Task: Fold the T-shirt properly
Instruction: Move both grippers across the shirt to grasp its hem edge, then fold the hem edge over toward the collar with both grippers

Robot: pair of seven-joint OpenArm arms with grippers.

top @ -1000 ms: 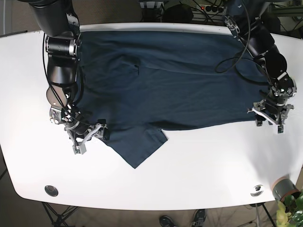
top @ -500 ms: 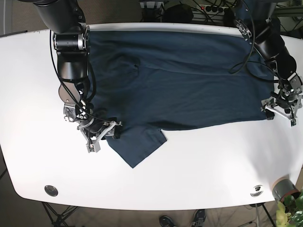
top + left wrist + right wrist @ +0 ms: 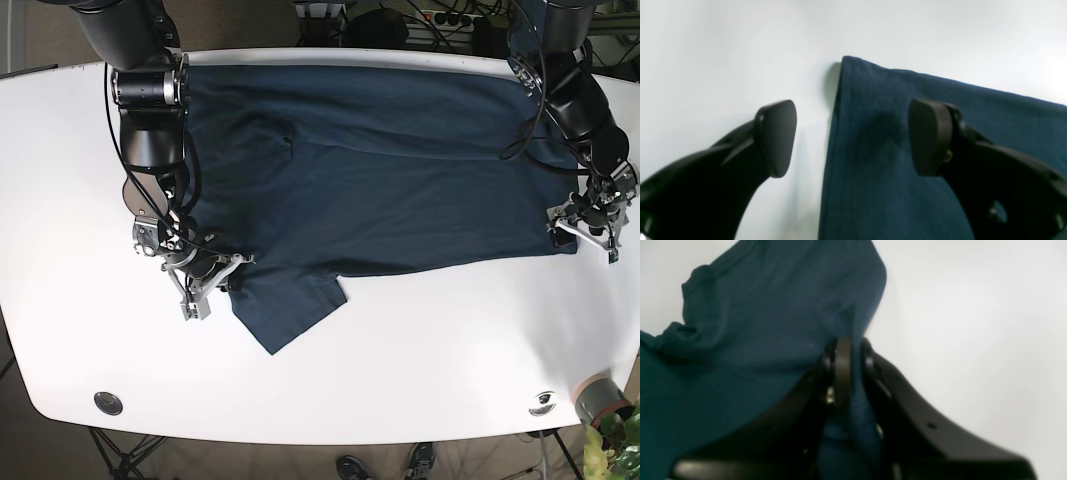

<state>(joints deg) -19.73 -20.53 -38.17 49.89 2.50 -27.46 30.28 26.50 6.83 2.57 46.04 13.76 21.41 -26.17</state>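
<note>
A dark blue T-shirt (image 3: 370, 170) lies spread over the white table (image 3: 420, 350), with one sleeve (image 3: 290, 305) pointing toward the front. My right gripper (image 3: 207, 277) is at the sleeve's left edge. In the right wrist view it (image 3: 844, 355) is shut on a fold of the shirt (image 3: 756, 323). My left gripper (image 3: 588, 228) is at the shirt's right hem corner. In the left wrist view it (image 3: 853, 136) is open, one finger (image 3: 775, 136) over bare table, the other over the shirt corner (image 3: 873, 110).
A grey cup (image 3: 598, 398) and a green plant (image 3: 620, 440) stand at the front right table corner. Two small round fittings (image 3: 108, 403) (image 3: 543, 402) sit near the front edge. Cables hang at the back behind the table.
My right gripper moved in to the sleeve edge and shut on it, tugging the sleeve slightly left. My left gripper moved right and back to the shirt's hem corner, still open.
</note>
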